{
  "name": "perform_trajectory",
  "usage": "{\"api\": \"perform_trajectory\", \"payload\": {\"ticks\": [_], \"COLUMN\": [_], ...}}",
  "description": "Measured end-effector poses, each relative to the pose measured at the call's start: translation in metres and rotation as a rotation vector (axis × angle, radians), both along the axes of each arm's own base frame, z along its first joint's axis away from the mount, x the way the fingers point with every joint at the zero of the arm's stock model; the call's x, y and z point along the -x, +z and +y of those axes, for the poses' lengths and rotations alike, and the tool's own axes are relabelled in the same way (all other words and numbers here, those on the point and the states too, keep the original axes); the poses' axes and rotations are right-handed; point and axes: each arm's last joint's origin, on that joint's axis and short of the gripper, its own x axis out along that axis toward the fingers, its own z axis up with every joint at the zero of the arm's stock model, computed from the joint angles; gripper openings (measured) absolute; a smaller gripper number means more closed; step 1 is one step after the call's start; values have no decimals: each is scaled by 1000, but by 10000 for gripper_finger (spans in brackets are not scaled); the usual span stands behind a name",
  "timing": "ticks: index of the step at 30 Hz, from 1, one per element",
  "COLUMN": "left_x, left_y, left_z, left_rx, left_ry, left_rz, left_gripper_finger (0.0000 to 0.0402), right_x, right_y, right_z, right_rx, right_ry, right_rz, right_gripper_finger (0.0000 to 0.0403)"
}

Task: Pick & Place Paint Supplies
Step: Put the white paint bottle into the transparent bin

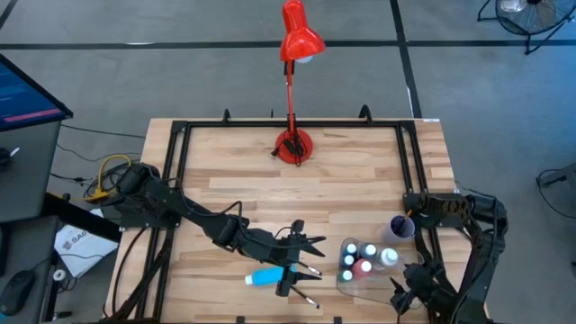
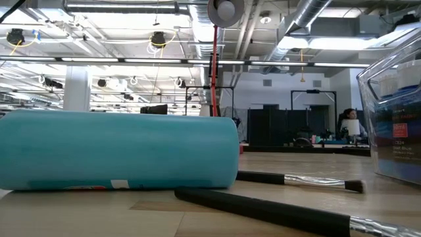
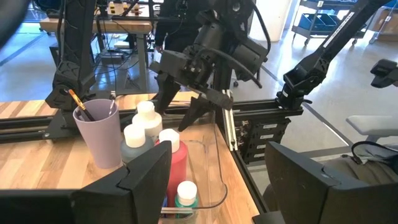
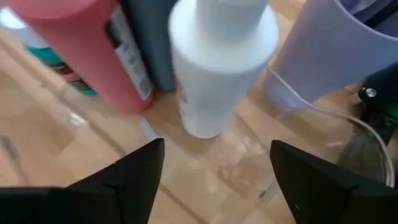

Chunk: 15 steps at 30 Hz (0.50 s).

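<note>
A teal paint bottle (image 1: 267, 276) lies on its side on the table near the front edge; it fills the left of the low view (image 2: 118, 148). Two thin dark brushes (image 1: 306, 268) (image 2: 296, 179) lie flat beside it. My left gripper (image 1: 308, 241) is open and empty above the table, just beyond the bottle and left of the clear tray (image 1: 346, 286). White-capped bottles stand upright in the tray, among them a pink-red one (image 3: 174, 162) and a white one (image 4: 217, 68). My right gripper (image 1: 402, 292) is open and empty at the tray's near right corner.
A lilac cup (image 1: 401, 228) with a brush (image 3: 79, 102) in it stands behind the tray. A red desk lamp stands on its base (image 1: 294, 144) at the far middle. A dark frame runs along the table's edges. Bare wood lies between the lamp and the left gripper.
</note>
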Motion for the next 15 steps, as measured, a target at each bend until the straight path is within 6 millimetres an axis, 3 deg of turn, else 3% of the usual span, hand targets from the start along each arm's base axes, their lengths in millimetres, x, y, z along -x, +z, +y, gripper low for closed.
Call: {"api": "perform_trajectory", "payload": {"ticks": [15], "left_x": [0], "left_y": [0], "left_z": [0], "left_rx": [0], "left_ry": [0], "left_rz": [0], "left_gripper_finger": [237], "right_x": [-6], "right_y": [-20], "right_z": [-17], "right_rx": [78], "right_ry": [-38], "right_rz": [30], "right_gripper_finger": [269]}}
